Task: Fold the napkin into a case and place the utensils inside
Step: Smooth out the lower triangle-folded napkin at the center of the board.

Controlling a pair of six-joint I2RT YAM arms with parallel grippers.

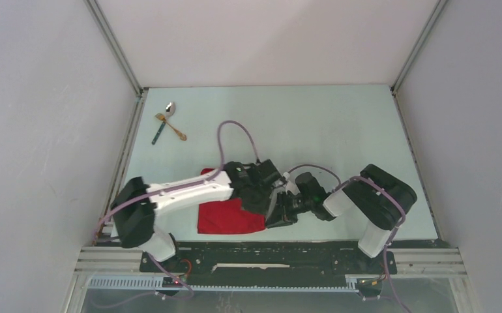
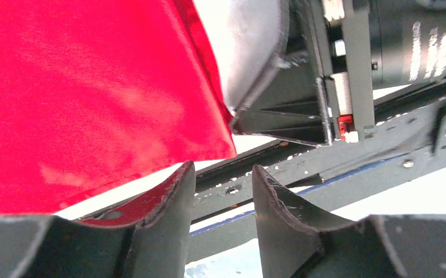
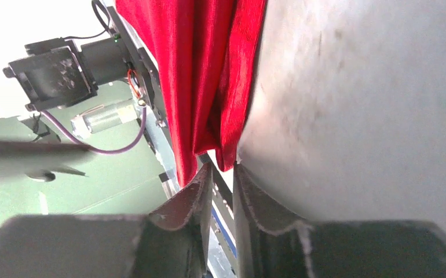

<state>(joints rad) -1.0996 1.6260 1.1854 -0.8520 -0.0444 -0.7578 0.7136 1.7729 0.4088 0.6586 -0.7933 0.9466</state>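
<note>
Shows part-folded napkin (image 1: 225, 218), left gripper (image 2: 223, 168) gaping, right gripper (image 3: 222, 167) barely parted at cloth edge. Leaves folding unfinished, 2 utensils (image 1: 167, 124) outside, far-left.

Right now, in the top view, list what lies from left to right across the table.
Utensils → napkin → right arm.
</note>
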